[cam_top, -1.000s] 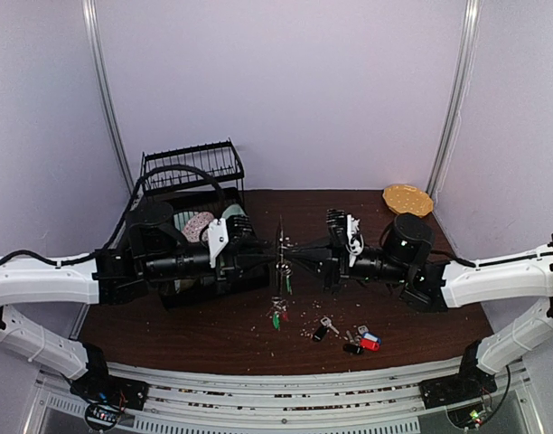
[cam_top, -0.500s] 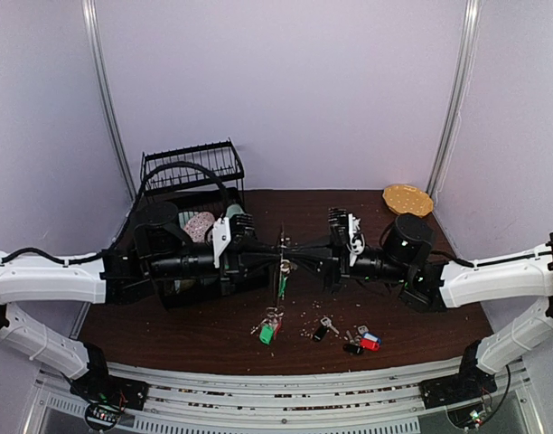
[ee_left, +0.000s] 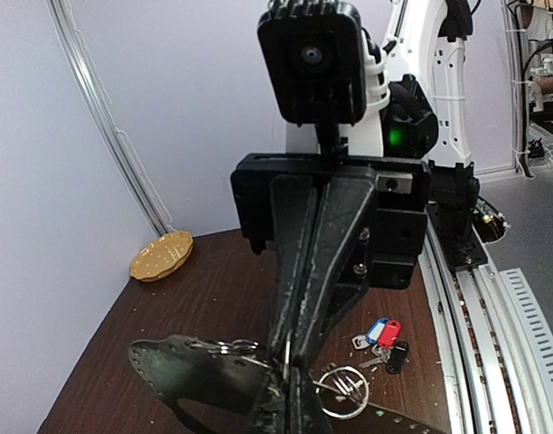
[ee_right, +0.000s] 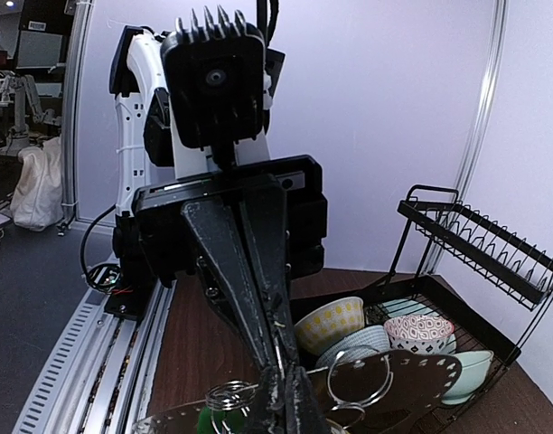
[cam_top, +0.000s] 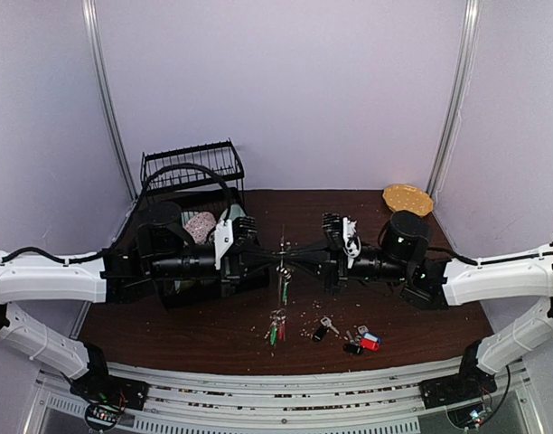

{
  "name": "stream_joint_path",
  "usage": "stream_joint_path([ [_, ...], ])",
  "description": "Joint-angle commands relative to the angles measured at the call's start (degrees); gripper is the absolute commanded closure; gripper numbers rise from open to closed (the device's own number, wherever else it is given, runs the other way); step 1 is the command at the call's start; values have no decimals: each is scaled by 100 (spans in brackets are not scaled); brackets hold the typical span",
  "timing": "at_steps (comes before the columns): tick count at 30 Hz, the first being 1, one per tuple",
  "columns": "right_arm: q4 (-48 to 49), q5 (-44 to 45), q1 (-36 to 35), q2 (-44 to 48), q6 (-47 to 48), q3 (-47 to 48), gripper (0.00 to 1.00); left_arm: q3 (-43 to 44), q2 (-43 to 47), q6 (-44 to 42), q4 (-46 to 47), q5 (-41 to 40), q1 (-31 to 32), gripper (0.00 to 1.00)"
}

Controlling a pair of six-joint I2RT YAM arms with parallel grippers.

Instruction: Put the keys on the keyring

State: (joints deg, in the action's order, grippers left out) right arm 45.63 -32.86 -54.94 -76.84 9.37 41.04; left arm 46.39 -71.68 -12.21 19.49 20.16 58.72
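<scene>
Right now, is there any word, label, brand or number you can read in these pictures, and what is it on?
No text can be read anywhere.
On the red and blue plastic key tags: too small to tell whether anything is printed.
On the black wire dish rack, the patterned bowls and the tan scalloped plate: no lettering shows.

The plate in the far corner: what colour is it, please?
Tan; plate clearest in top external view.

A black wire dish rack [cam_top: 191, 167] is standing at the far left corner of the dark wooden tabletop [cam_top: 313, 203], holding several patterned bowls [ee_right: 331, 323]. A scalloped tan plate [cam_top: 407, 199] is lying at the far right corner. Small crumbs [cam_top: 299, 318] are lying scattered toward the near edge.
</scene>
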Motion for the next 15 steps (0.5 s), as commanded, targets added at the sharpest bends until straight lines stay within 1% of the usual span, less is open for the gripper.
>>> stream_joint_path([
  [1,-135,22,-12,273,46,134,96,98,172,-489,-3,-465,19,100],
  [3,-374,173,52,388,-45,119,72,110,217,-948,-322,-834,17,100],
  [4,-692,145,134,458,-115,147,67,122,257,-1241,-498,-991,17,100],
  [5,-1003,91,246,538,-224,166,64,132,298,-1546,-686,-1136,21,100],
  [7,-1456,-197,545,694,-615,151,63,150,371,-2152,-1104,-1266,17,100],
  [9,-1842,-491,695,796,-717,93,63,150,431,-2802,-1529,-1072,17,100],
  [12,-2451,-334,581,852,-213,138,65,141,539,-3536,-1863,-610,30,100],
  [15,-2571,-196,377,830,331,389,67,227,566,-3825,-2055,-162,28,100],
])
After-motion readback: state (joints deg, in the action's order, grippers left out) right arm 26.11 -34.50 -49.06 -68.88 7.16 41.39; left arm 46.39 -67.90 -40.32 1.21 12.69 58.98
